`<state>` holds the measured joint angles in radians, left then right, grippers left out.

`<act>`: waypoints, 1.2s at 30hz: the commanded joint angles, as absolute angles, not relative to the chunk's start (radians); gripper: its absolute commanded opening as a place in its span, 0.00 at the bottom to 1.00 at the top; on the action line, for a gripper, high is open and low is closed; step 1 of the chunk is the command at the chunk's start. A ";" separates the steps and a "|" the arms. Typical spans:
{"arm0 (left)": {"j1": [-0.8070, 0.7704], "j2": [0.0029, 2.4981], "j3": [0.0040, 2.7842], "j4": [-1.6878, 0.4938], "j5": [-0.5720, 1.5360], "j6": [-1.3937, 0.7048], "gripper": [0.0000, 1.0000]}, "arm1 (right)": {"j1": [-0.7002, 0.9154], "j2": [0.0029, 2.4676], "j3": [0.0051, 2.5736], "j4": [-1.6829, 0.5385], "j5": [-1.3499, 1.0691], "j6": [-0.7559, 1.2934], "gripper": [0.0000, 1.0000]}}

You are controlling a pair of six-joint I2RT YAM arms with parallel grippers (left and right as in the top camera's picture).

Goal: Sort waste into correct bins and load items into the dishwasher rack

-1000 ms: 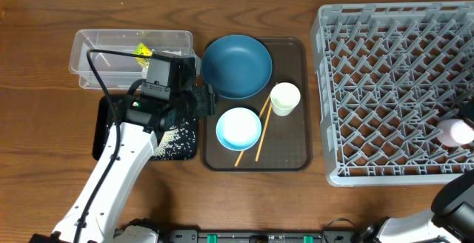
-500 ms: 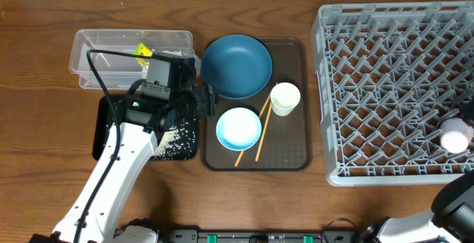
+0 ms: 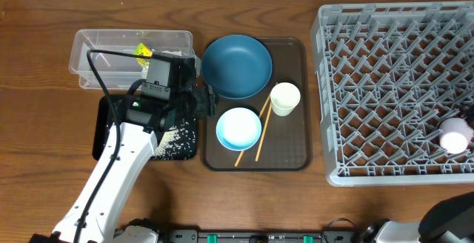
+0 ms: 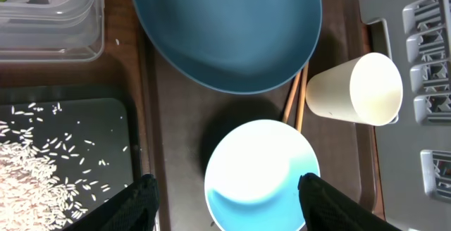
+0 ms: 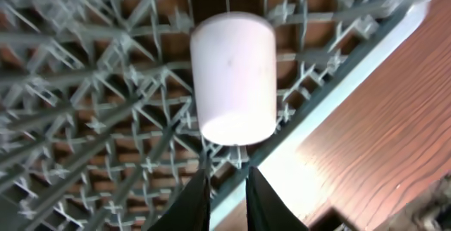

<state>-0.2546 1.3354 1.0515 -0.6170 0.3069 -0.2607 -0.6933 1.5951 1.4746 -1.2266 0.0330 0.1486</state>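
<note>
with the left gripper (image 4: 224, 189) partly open to the upper left of the white-and-pale-blue bowl (image 4: 262, 173) at the tray's 7 o'clock, gripping nothing, fingers may nudge the chopsticks (image 4: 294, 103) — right gripper (image 5: 227, 189) nearly closed, empty, pink cup (image 5: 233, 76) lying loose in the rack (image 3: 385, 87), may roll.

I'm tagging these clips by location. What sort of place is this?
Probably a mock dish-clearing station rather than a real kitchen: a bare wooden table holds a grey dishwasher rack, a brown serving tray with used dishes such as a dark-blue plate, and a black tray of rice scraps.
</note>
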 commanded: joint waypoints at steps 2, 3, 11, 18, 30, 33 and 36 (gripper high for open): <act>-0.255 1.345 1.063 -0.617 0.294 -0.252 0.66 | -0.694 1.609 1.382 -1.193 0.026 0.154 0.16; -0.255 1.345 1.063 -0.617 0.294 -0.252 0.66 | -0.694 1.609 1.361 -1.180 0.026 0.154 0.16; -0.255 1.345 1.063 -0.617 0.294 -0.252 0.67 | -0.694 1.610 1.261 -1.027 0.098 0.221 0.13; -0.255 1.345 1.063 -0.617 0.294 -0.252 0.67 | -0.698 1.609 1.217 -0.854 0.116 0.224 0.13; -0.255 1.345 1.063 -0.624 0.294 -0.252 0.66 | -0.734 1.608 1.268 -0.799 0.116 0.224 0.19; -0.255 1.345 1.063 -0.625 0.294 -0.252 0.67 | -0.739 1.608 1.269 -0.807 0.114 0.224 0.19; -0.255 1.345 1.063 -0.624 0.294 -0.252 0.67 | -0.739 1.608 1.289 -0.842 0.077 0.223 0.22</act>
